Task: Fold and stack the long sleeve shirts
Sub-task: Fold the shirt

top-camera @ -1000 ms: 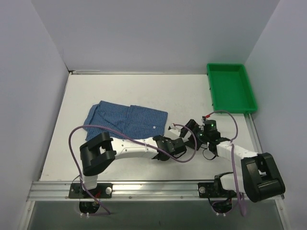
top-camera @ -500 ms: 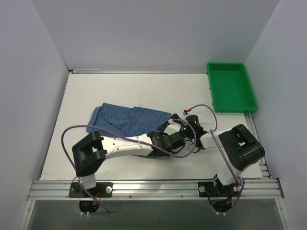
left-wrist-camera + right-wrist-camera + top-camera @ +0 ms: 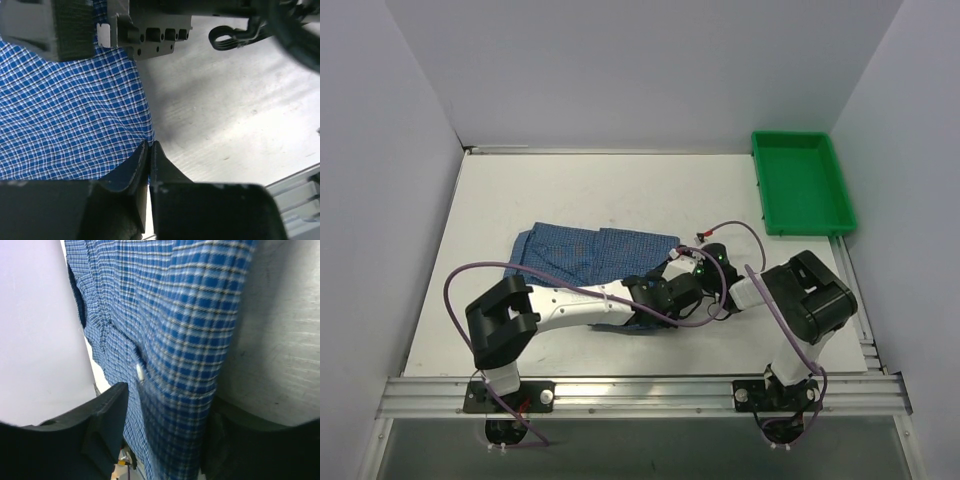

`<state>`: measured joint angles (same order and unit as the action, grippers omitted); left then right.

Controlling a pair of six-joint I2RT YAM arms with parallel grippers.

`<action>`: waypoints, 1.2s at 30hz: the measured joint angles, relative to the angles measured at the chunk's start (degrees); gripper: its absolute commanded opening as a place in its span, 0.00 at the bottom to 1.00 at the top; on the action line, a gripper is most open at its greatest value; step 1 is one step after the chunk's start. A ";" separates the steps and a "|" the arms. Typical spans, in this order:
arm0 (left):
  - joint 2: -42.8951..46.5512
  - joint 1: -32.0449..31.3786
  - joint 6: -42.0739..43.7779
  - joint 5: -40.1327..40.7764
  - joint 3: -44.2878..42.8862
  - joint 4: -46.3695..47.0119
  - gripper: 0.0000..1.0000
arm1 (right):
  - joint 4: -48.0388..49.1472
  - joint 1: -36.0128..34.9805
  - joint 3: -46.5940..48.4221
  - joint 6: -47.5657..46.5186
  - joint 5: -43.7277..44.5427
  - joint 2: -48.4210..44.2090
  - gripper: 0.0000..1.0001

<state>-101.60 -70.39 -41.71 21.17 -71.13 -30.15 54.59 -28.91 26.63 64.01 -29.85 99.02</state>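
Note:
One long sleeve shirt (image 3: 585, 252), blue fine-checked, lies partly folded at mid-table. Both grippers meet at its right edge. My left gripper (image 3: 660, 291) reaches in from the left. In the left wrist view its jaws (image 3: 149, 146) are pressed nearly together on the hem of the shirt (image 3: 65, 115). My right gripper (image 3: 684, 268) comes from the right. In its wrist view the two fingers (image 3: 107, 422) straddle a raised fold of the shirt (image 3: 185, 365), which fills the gap; a white button (image 3: 140, 372) shows beside it.
A green tray (image 3: 802, 180) stands at the back right of the table. Purple cables loop over both arms. White walls close in the left, back and right sides. A metal rail (image 3: 640, 395) runs along the near edge.
The right arm swung left to the shirt's right edge and its jaws narrowed round a fold of cloth. The left gripper shifted slightly; a bit of shirt now shows below the left arm.

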 measured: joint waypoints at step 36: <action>24.26 45.22 2.47 -25.05 27.85 4.98 0.52 | -86.73 9.42 39.80 -51.74 20.37 -14.86 0.00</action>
<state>-77.34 -25.17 -39.24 -3.88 -43.29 -25.17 -32.14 -19.49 66.43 12.27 -9.47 84.16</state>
